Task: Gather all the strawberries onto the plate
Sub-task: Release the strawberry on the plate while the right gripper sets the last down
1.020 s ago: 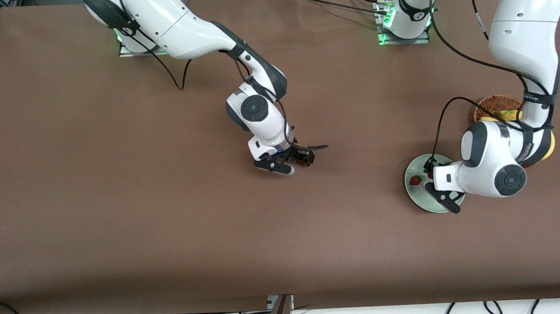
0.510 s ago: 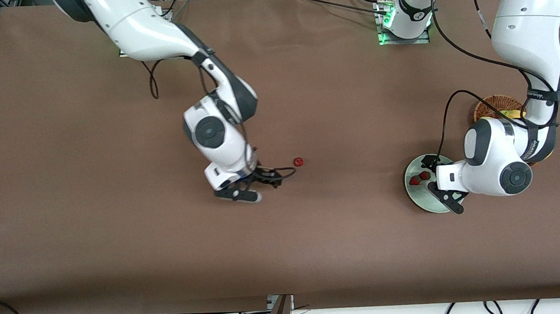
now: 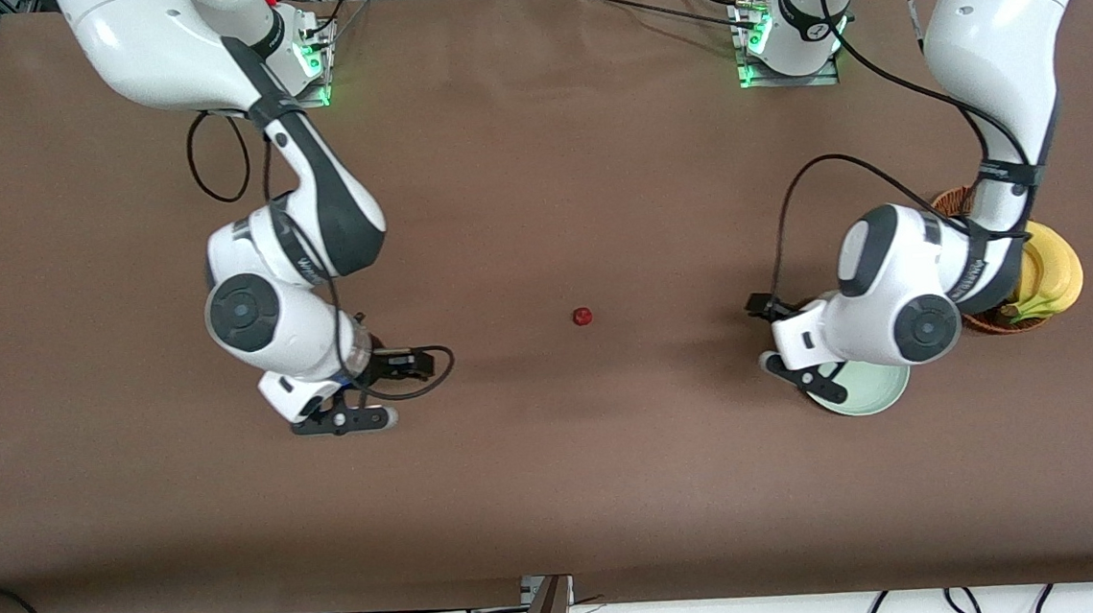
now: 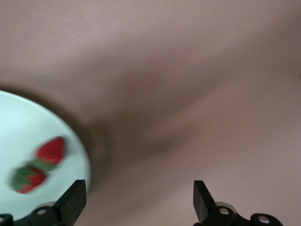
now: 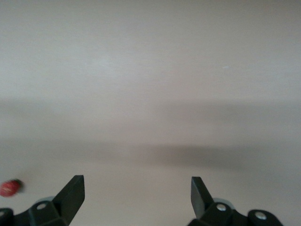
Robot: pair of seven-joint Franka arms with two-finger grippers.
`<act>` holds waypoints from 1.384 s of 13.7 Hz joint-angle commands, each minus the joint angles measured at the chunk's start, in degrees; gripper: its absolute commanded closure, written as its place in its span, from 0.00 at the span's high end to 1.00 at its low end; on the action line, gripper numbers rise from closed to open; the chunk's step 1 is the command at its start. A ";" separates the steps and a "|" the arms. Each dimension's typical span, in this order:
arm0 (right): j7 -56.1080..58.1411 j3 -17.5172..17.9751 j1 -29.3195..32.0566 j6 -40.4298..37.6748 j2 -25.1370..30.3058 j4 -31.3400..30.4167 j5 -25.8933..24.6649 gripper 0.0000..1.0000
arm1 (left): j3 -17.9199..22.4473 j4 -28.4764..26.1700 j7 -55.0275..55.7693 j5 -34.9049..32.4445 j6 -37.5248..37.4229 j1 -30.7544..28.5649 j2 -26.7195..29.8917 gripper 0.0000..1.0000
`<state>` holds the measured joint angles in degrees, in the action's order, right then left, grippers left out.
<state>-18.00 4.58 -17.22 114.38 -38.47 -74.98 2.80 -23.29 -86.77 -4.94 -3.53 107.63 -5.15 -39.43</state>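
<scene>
One strawberry (image 3: 583, 316) lies alone on the brown table near its middle; it also shows in the right wrist view (image 5: 10, 187). The mint-green plate (image 3: 865, 392) is mostly covered by the left arm. In the left wrist view the plate (image 4: 23, 127) holds two strawberries (image 4: 51, 149), (image 4: 27, 178). My left gripper (image 3: 782, 340) is open and empty over the plate's edge that faces the table's middle; it also shows in its wrist view (image 4: 138, 200). My right gripper (image 3: 375, 393) is open and empty over bare table toward the right arm's end, well away from the lone strawberry; it also shows in its wrist view (image 5: 136, 195).
A brown wicker basket (image 3: 1004, 318) with yellow bananas (image 3: 1054, 276) stands beside the plate, toward the left arm's end and partly under the left arm. Cables hang along the table's near edge.
The right gripper left the lone strawberry on the table and swung away toward its own end. The left gripper dropped a second strawberry in the plate and shifted toward the table's middle.
</scene>
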 commanded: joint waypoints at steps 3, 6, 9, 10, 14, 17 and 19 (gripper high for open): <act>10.70 -7.90 0.52 -8.72 5.76 -0.43 -0.34 1.00 | -2.28 -0.50 27.99 1.69 0.21 6.19 0.76 1.00; 11.84 -11.78 0.78 -11.19 10.24 -0.43 -0.60 1.00 | -2.28 0.46 40.06 1.68 4.75 10.94 0.06 1.00; 15.53 -11.62 4.99 -16.28 14.98 -0.95 -0.69 1.00 | -1.85 0.64 52.10 1.42 8.28 15.77 -1.61 1.00; 16.94 -11.70 5.44 -17.51 17.17 -1.74 -0.87 1.00 | -1.50 0.64 55.62 1.42 10.47 17.27 -2.05 1.00; 16.77 -4.79 11.65 -19.11 29.13 -12.00 -3.59 1.00 | 8.22 0.73 65.40 1.42 15.93 29.71 -3.19 1.00; 17.21 -2.47 15.36 -20.68 33.79 -14.40 -4.21 1.00 | 14.41 4.05 65.85 1.68 16.11 36.35 -5.64 1.00; 17.21 -2.47 16.34 -20.95 35.91 -14.67 -4.21 1.00 | 14.42 5.12 65.85 1.59 18.21 36.35 -7.06 1.00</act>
<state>-1.30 0.76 -3.07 93.51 -6.21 -86.87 -0.80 -9.83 -85.01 60.67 -2.32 124.92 30.82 -44.10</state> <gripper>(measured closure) 0.000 0.000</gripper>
